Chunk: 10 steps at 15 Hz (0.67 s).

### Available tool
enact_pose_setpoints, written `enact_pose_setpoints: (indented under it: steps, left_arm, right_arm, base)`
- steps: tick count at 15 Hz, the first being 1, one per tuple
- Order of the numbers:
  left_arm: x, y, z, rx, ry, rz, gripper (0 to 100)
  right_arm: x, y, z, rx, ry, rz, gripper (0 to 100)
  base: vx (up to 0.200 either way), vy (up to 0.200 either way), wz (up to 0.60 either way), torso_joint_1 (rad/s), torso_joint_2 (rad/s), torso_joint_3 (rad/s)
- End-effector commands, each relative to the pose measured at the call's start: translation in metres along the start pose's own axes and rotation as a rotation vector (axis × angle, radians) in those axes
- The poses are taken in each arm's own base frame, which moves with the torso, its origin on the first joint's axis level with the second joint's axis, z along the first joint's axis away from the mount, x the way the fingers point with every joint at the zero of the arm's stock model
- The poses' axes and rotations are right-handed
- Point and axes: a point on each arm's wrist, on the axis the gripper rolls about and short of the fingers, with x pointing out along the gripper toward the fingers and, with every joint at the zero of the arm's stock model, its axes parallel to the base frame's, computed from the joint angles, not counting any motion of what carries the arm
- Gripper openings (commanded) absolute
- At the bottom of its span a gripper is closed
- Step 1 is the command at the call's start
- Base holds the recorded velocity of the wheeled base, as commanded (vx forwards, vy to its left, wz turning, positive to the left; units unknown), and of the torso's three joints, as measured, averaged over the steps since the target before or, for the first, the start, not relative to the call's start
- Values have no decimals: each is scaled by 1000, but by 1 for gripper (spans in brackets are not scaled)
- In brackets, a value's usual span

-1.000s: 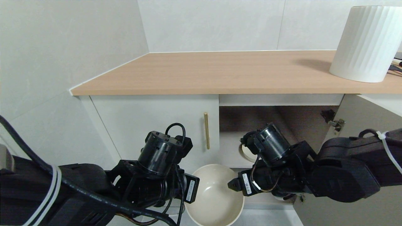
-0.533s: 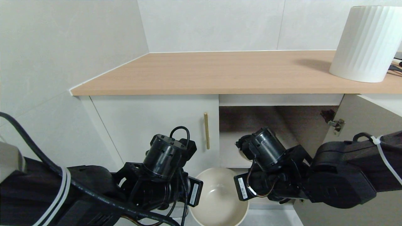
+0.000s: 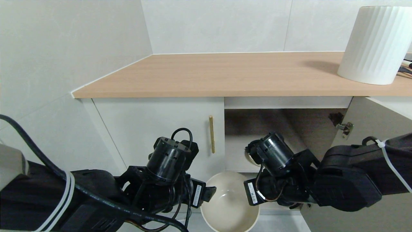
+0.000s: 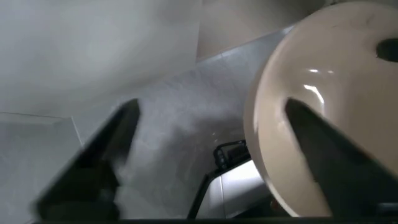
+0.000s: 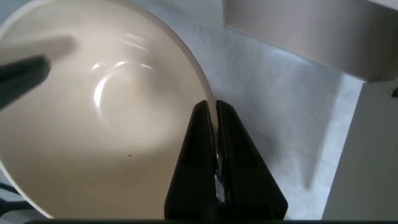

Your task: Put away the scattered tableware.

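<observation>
1. The cream bowl [image 3: 230,206] is held low in front of the open cupboard [image 3: 257,122], over the tiled floor [image 5: 280,106], mouth upward.
2. The right gripper [image 5: 214,112] is clamped on the bowl's rim, one finger inside and one outside. The thin wall is judged the only part narrow enough to be pinched.
3. The left gripper [image 4: 211,112] is spread wide, with the bowl's rim lying between its fingers and not squeezed. Support or a handover may be intended, but which cannot be told.
4. The right-hand door [image 3: 376,119] is swung open, so the way to the shelf is cleared.
5. A pale round rim [image 3: 250,157] is glimpsed inside the cupboard, perhaps a stacking spot.
6. The ribbed white container [image 3: 373,45] is left on the bench [image 3: 225,74], well apart.
</observation>
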Motion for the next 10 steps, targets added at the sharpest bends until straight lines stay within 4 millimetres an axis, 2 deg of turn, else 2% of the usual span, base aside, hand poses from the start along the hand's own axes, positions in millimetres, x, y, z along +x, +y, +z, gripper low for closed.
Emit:
enact_pose_setpoints:
  steps: [1, 4, 10]
  left_arm:
    - [-1, 0, 0, -3, -5, 5, 100]
    - [-3, 0, 2, -2, -18, 18, 100]
    - [-7, 1, 5, -6, -35, 18, 100]
  right_arm:
    - [22, -20, 2, 54, 38, -57, 0]
    - [42, -56, 12, 161, 43, -137, 0]
    - [54, -100, 38, 328, -100, -265, 0]
  base:
    - [0, 0, 0, 0, 0, 0]
    - [0, 0, 0, 0, 0, 0]
    - [0, 0, 0, 0, 0, 0]
